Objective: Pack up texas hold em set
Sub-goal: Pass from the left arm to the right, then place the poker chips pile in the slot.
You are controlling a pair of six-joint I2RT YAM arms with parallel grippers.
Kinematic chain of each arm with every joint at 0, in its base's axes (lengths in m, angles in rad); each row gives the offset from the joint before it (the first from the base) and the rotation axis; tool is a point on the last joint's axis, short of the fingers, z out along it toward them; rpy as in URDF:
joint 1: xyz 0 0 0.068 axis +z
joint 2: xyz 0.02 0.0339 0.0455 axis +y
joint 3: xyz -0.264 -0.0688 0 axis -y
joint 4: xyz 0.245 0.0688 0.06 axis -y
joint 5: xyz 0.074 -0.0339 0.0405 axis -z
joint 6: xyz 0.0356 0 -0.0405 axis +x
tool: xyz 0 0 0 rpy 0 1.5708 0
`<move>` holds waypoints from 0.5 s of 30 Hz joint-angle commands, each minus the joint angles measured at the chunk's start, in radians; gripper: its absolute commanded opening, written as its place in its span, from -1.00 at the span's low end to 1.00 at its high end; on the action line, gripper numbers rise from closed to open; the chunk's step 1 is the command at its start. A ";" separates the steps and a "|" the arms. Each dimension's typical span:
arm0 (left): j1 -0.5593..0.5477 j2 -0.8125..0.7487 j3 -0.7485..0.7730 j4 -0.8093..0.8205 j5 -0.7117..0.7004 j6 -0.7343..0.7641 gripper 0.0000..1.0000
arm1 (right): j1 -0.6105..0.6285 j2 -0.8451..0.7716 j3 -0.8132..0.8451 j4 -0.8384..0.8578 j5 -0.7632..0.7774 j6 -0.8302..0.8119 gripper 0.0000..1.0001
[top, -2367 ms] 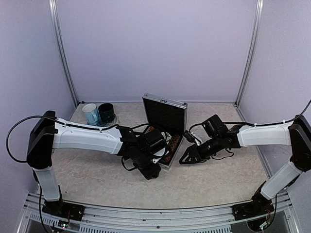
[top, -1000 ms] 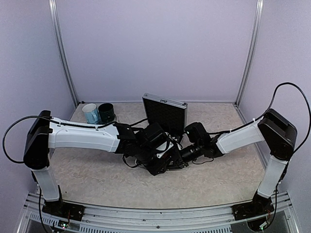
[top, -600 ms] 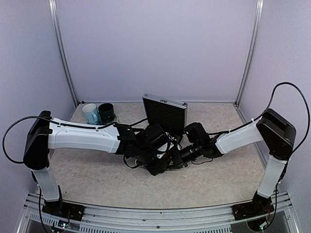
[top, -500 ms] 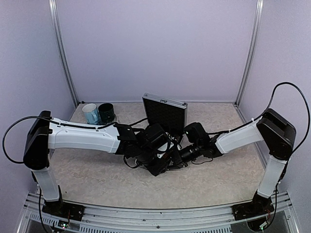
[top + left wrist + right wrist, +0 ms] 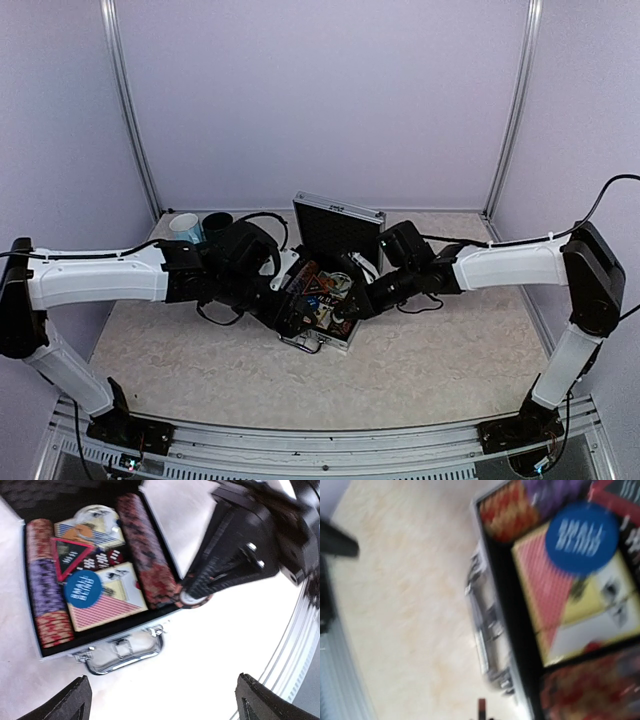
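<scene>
The silver case (image 5: 318, 338) of the texas hold em set lies open, its lid (image 5: 340, 232) standing upright. In the left wrist view it holds striped chip rows (image 5: 146, 555), two card decks (image 5: 107, 605), a blue round button (image 5: 83, 586) and a red triangle marker (image 5: 70, 556). My right gripper (image 5: 192, 592) is shut on a reddish chip (image 5: 197, 599) at the case's front right corner; the chip's edge (image 5: 481, 706) shows blurred in the right wrist view. My left gripper (image 5: 170, 700) hangs wide open over the bare table in front of the case handle (image 5: 122, 652).
A light-blue mug (image 5: 185, 228) and a dark mug (image 5: 214, 221) stand at the back left, partly behind my left arm (image 5: 100, 280). Metal posts and walls close in the sides and back. The rail (image 5: 300, 445) runs along the near edge.
My left gripper has opened wide and its arm has drawn back to the left. My right gripper has shut on a chip and risen by the case's front right corner.
</scene>
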 commanded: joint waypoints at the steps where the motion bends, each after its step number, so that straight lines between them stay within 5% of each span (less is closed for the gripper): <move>1: 0.079 -0.058 -0.035 0.063 0.109 -0.041 0.98 | 0.043 0.012 0.100 -0.169 0.202 -0.203 -1.00; 15: 0.205 -0.099 -0.081 0.076 0.149 -0.091 0.98 | 0.175 0.118 0.238 -0.313 0.460 -0.386 -1.00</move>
